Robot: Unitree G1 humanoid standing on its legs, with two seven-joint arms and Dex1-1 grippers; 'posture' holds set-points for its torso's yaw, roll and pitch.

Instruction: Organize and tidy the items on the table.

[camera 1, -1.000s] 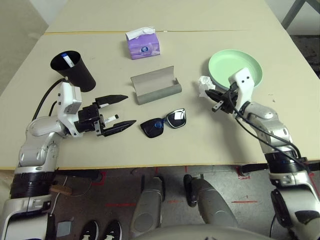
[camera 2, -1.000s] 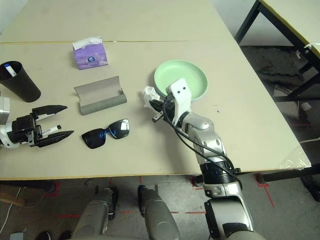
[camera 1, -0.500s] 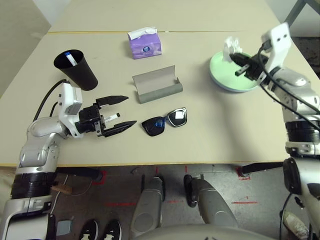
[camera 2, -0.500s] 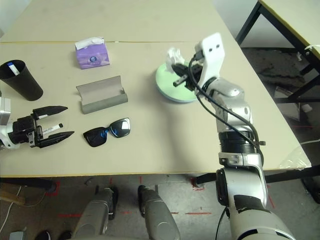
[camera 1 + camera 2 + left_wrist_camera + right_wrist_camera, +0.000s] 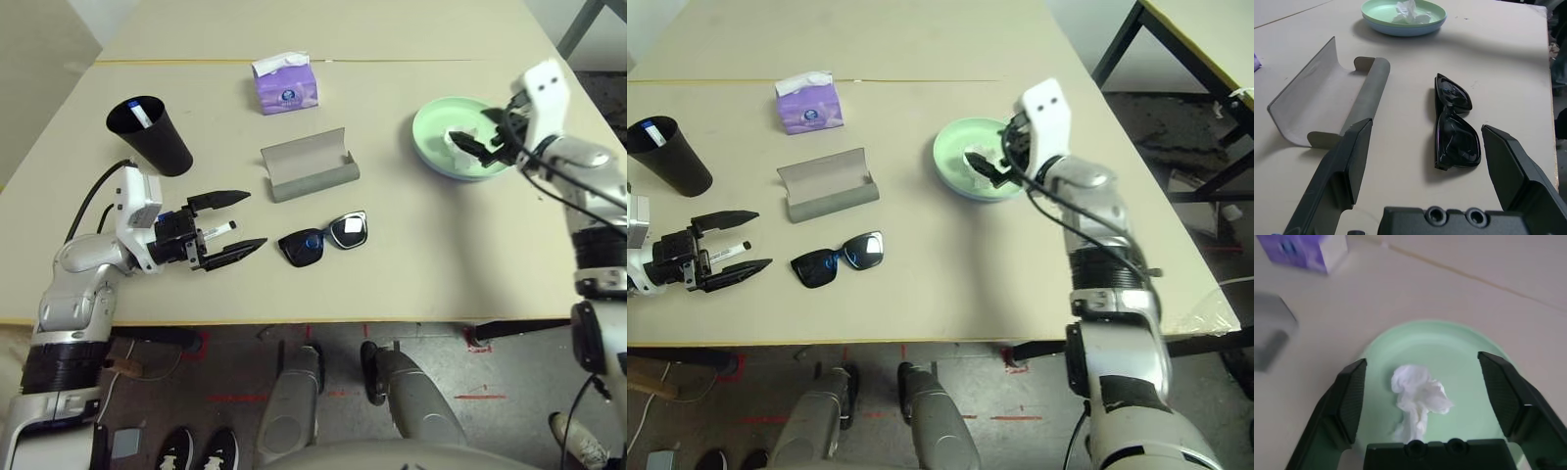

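Observation:
The crumpled white tissue [image 5: 1418,399] lies in the light-green plate [image 5: 431,127], which is stacked on the light-blue plate [image 5: 1400,31] at the table's right. My right gripper [image 5: 480,134] hovers open just above the tissue, not touching it. Near the table's front left, my left gripper [image 5: 227,223] stands open, pointing at the black sunglasses [image 5: 323,238]. A white marker with a black cap [image 5: 217,230] lies on the table beneath its fingers. Behind the sunglasses lies the open grey glasses case [image 5: 309,166]. A blue-capped marker [image 5: 138,116] stands in a black cup [image 5: 152,139].
A purple tissue box [image 5: 284,86] stands at the back centre, just in front of the yellowish seam [image 5: 176,63]. Bare tabletop stretches between the sunglasses and the plates and along the front edge [image 5: 441,318].
My right gripper has opened and let the tissue fall into the green plate, and has risen a little over it. The left arm has stayed put.

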